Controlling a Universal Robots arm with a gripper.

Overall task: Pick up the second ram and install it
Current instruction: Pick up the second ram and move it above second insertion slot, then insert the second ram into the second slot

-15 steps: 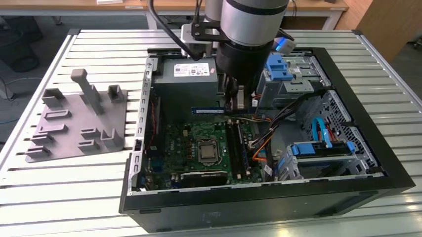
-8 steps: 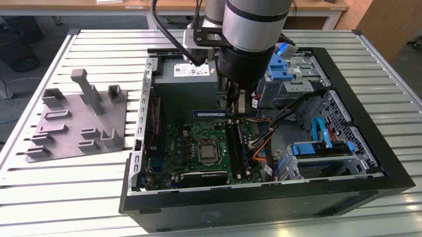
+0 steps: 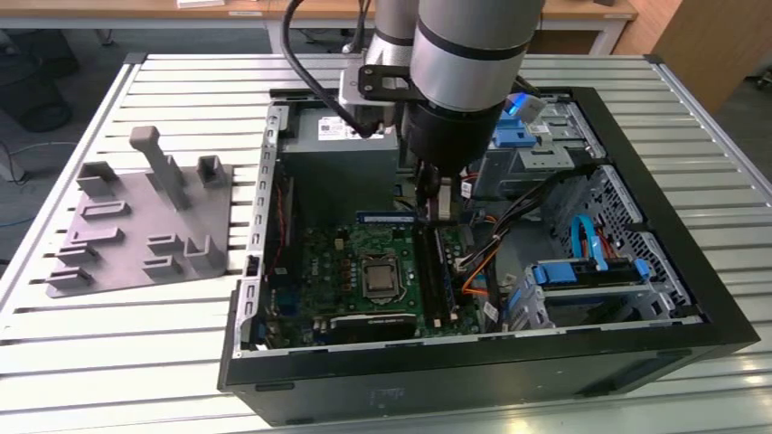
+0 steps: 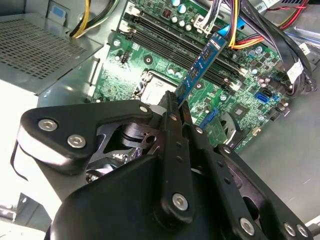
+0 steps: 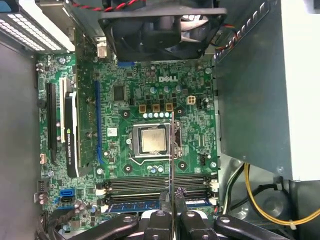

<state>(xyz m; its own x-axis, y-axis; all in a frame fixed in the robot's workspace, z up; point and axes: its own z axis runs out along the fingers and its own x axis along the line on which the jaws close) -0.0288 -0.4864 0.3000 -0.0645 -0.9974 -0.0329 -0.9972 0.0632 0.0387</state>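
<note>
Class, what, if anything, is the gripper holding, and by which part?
The gripper is shut on the second ram, pinching it near the middle. The rest of the stick juts out over the motherboard.

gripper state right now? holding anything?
Gripper: closed on the ram, which it holds over the motherboard.

We see a light slatted table (image 3: pixel 121 362). On it stand an open computer case (image 3: pixel 483 384) and, just beside, a grey fixture plate (image 3: pixel 127 231).
</note>
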